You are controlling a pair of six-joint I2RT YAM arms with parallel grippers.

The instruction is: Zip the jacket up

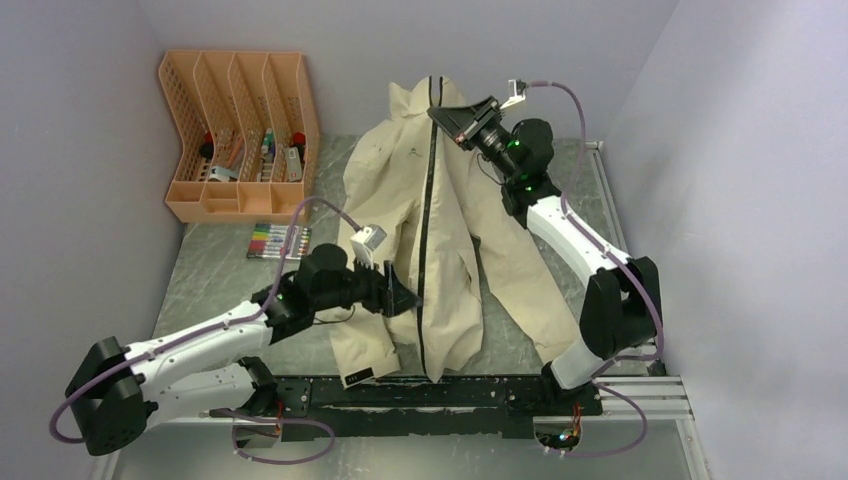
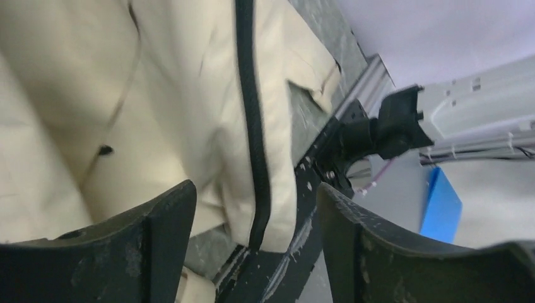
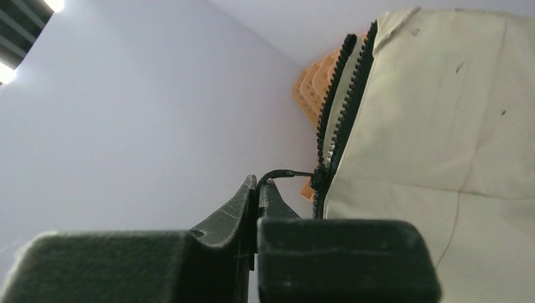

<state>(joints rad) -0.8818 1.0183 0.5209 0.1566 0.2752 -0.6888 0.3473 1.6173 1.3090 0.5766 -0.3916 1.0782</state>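
Observation:
The beige jacket's front is held up off the table by the zipper pull, hem towards the arms, its dark zipper (image 1: 428, 250) closed along most of the front. My right gripper (image 1: 447, 115) is at the collar, shut on the zipper pull tab (image 3: 281, 173). The slider (image 3: 319, 177) sits just beyond its tips; above it the teeth (image 3: 344, 76) are still apart. My left gripper (image 1: 408, 296) hovers over the lower front, left of the zipper, open and empty. In the left wrist view the zipper's bottom end (image 2: 257, 214) and the hem (image 2: 281, 227) lie between its spread fingers (image 2: 161, 233).
An orange file organiser (image 1: 240, 140) with small items stands at the back left; it also shows in the right wrist view (image 3: 311, 88). A pack of markers (image 1: 278, 242) lies before it. Walls close in on three sides. The black rail (image 1: 480, 390) runs along the near edge.

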